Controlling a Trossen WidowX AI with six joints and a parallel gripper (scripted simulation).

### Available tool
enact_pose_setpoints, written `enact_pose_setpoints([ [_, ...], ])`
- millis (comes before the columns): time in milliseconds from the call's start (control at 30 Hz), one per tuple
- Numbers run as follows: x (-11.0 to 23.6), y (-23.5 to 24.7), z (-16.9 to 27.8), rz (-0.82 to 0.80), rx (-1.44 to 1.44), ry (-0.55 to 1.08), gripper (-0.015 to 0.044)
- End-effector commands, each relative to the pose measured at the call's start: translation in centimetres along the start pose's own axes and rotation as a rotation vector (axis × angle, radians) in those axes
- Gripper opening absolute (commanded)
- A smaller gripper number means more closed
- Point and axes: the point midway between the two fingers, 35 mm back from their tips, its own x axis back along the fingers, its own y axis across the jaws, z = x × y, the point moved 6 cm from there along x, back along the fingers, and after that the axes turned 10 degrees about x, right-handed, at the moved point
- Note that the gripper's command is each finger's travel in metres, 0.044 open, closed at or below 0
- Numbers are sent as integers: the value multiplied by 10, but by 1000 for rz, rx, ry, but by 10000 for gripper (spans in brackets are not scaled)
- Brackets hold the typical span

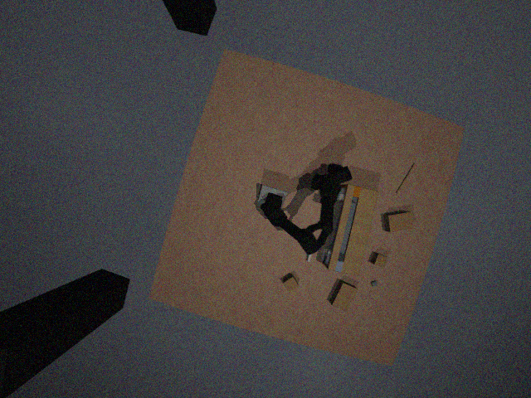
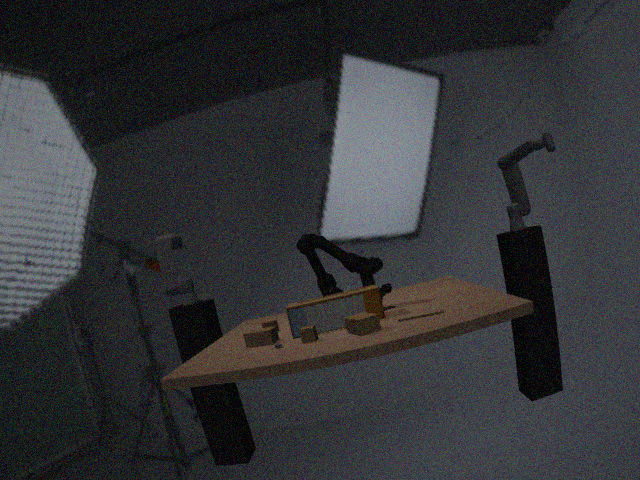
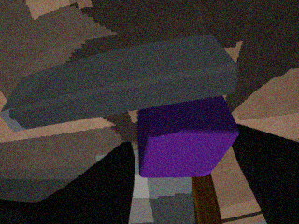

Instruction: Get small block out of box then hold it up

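Note:
The purple block [image 3: 187, 149] is outside the box, low by the table, in the wrist view. My gripper [image 3: 182, 141] is open around it: a dark finger stands on each side, the right one very near the block, with a narrow gap at the left one. A long grey bar [image 3: 126, 79] lies just beyond the block. The box [image 1: 362, 231] [image 2: 373, 302] stands upright, with a tan top and an orange end. The hand is beside this orange end in the top and exterior views. The block and fingertips cannot be made out there.
Tan blocks [image 1: 398, 221] [image 1: 344, 293] [image 2: 362, 324] [image 2: 309, 334] stand around the box on the table [image 1: 240, 107] [image 2: 454, 297]. A thin rod [image 1: 405, 177] [image 2: 421, 316] and a small dark piece [image 1: 373, 283] [image 2: 278, 346] lie there too. My arm bends over the side behind the box.

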Motion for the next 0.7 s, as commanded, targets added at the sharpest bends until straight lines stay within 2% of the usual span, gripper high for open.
enact_pose_setpoints([
  [0, -2, 1, -4, -7, 11, -6, 180],
  [100, -2, 1, -4, -7, 11, -6, 101],
  [200, -2, 1, -4, -7, 11, -6, 81],
  [300, 4, 0, 2, -2, -18, 4, 2],
  [667, 55, 3, 24, -2, 2, 0, 0],
])
